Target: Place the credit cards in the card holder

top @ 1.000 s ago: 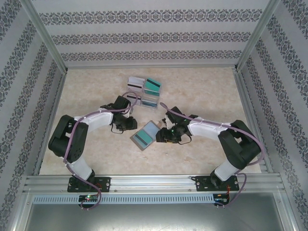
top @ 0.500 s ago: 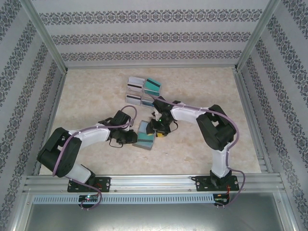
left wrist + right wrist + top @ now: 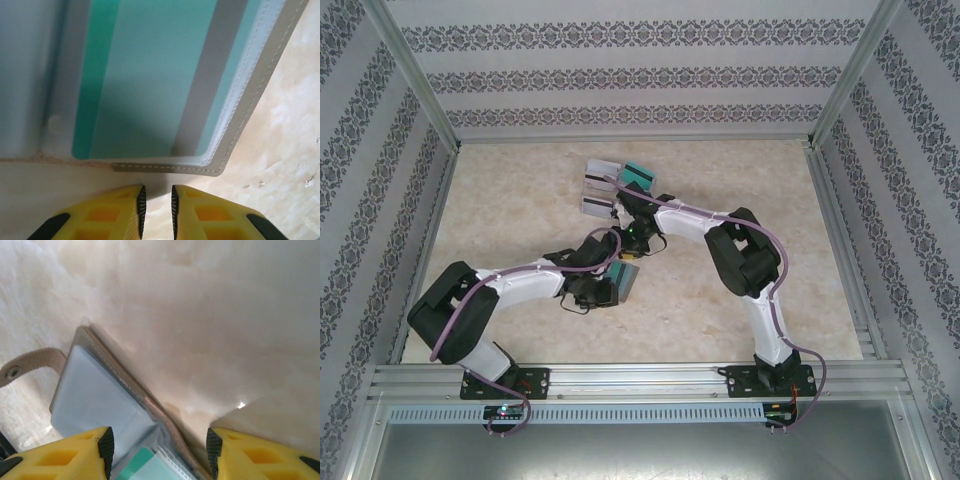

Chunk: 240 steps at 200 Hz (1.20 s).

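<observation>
Left claw [image 3: 156, 210] sits at the open holder's [image 3: 240, 105] near edge, mid-table, fingers a narrow slit apart and gripping nothing. Whether it pins the holder is unclear. A teal card [image 3: 145, 75] is pocketed. Right claw [image 3: 160, 445] hovers over the holder's far side, apart and empty. The likely next move is to fetch another card from the tray [image 3: 588, 188], which the arm partly hides.

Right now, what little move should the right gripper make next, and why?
Probably move to the clear compartment tray for another card: the right gripper is open and empty, and the flat grey bifold card holder already holds a teal plastic card.
</observation>
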Tool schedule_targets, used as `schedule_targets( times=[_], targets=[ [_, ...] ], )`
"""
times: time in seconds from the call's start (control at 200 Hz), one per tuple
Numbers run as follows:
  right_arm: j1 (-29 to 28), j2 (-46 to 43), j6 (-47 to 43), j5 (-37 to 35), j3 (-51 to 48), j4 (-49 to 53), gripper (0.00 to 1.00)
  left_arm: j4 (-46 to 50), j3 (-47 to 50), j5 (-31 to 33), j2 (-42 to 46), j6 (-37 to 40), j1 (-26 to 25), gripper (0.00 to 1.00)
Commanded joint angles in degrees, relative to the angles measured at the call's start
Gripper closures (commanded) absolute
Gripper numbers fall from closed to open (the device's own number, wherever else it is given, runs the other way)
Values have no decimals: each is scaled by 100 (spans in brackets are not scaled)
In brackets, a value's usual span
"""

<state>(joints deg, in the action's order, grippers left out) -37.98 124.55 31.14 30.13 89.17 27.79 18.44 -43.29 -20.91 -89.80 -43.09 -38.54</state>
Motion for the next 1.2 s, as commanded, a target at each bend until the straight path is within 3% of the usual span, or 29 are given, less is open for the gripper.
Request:
schedule_targets(
  times=[0.0, 0.315, 0.51, 0.665, 0.874, 1.054, 1.194],
  targets=[
    [-107, -278, -367, 142, 59, -191, 45, -991, -408, -408, -497, -24, -364, 75],
    [579, -1471, -732, -266, -230, 172, 45, -693, -1300, -310, -790, 345, -356, 68],
    [1047, -1829, -1419, -1060, 6, 677, 45, 265, -1951, -179, -493, 992, -48, 66],
    [1295, -1536, -1976, -1680, 591, 855, 43, 916, -2234, -19, -148, 1494, 732, 62],
    [1310, -997, -2912, -2499, 1485, 867, 37, 856, -2227, -219, 93, 1620, 2077, 58],
    [1290, -558, -3632, -2852, 1993, 762, 28, 627, -2264, -316, -7, 1594, 2519, 56],
    [1356, 186, -3793, -2719, 3263, 1404, 28, 538, -2302, -471, -192, 1580, 2603, 56]
  ],
)
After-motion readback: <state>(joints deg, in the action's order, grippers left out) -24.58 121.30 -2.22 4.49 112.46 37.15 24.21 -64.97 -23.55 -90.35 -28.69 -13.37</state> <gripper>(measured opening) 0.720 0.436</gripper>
